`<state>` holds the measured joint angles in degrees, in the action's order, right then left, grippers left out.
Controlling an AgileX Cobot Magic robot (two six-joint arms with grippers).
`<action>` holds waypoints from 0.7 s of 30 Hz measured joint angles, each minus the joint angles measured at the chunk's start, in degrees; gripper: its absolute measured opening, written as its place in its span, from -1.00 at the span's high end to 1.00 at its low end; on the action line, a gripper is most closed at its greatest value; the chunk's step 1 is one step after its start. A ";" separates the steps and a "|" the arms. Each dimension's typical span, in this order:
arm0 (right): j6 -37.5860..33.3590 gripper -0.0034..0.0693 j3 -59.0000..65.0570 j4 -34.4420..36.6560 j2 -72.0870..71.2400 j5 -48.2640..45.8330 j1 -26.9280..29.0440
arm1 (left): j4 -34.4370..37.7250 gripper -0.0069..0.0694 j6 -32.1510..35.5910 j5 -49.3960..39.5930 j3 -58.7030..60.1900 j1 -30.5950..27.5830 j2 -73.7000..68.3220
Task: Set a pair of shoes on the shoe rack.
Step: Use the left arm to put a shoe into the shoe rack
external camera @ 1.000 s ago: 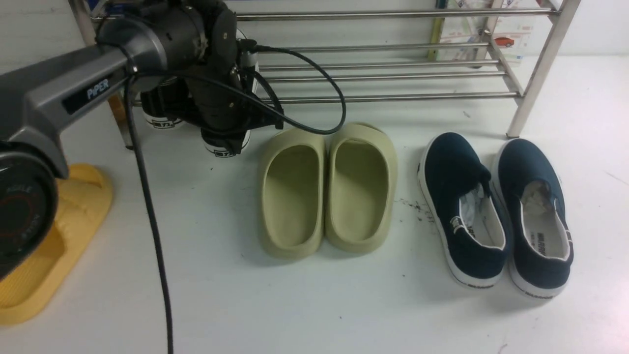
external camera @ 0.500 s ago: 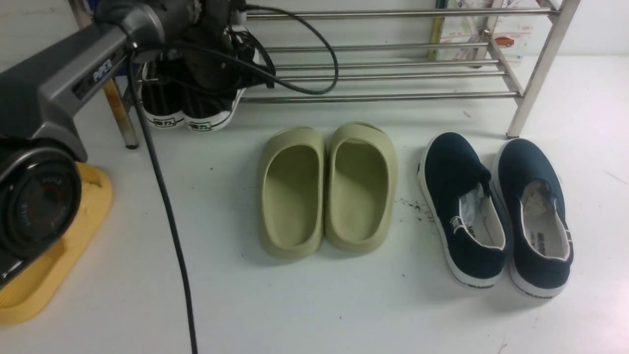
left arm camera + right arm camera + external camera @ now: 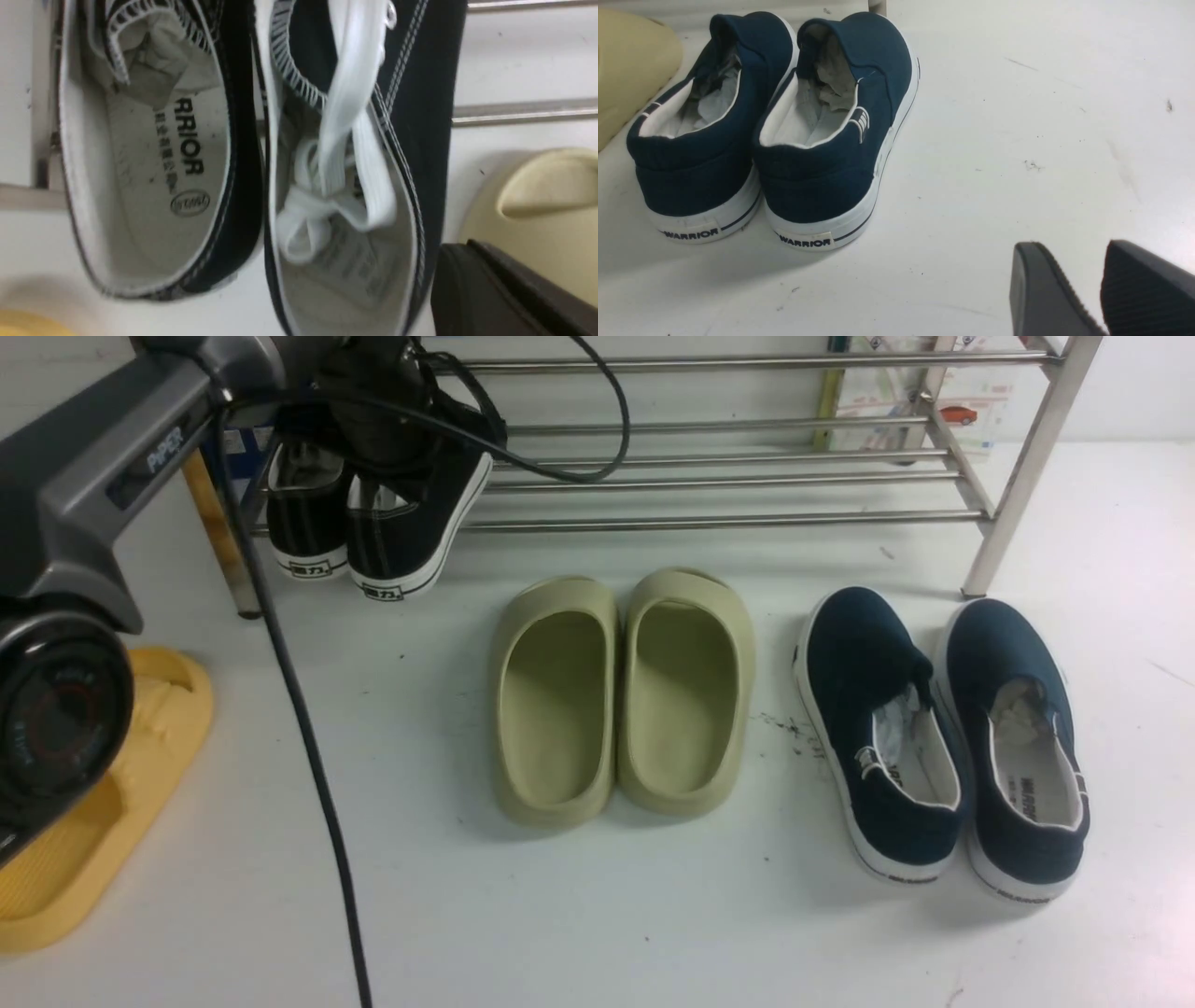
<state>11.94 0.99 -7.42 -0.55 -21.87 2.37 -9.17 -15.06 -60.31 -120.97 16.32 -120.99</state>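
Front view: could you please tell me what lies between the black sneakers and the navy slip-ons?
The olive-green slides stand between the black sneakers and the navy slip-ons, touching neither; the front view shows this.

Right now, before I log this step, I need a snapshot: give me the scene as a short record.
black sneakers: at shoe rack left end, heels toward camera
left gripper: shut on black sneakers
right gripper: open, empty, over table
olive slides: on table, before rack, middle
navy slip-ons: on table, right of slides
yellow slipper: far left, partly behind arm
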 joint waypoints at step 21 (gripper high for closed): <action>0.00 0.25 0.00 0.00 0.00 0.00 0.00 | -2.48 0.85 0.50 3.69 23.95 1.14 10.25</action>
<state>11.94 0.99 -7.42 -0.55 -21.87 2.37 -11.65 -14.56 -56.62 -97.02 17.46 -110.74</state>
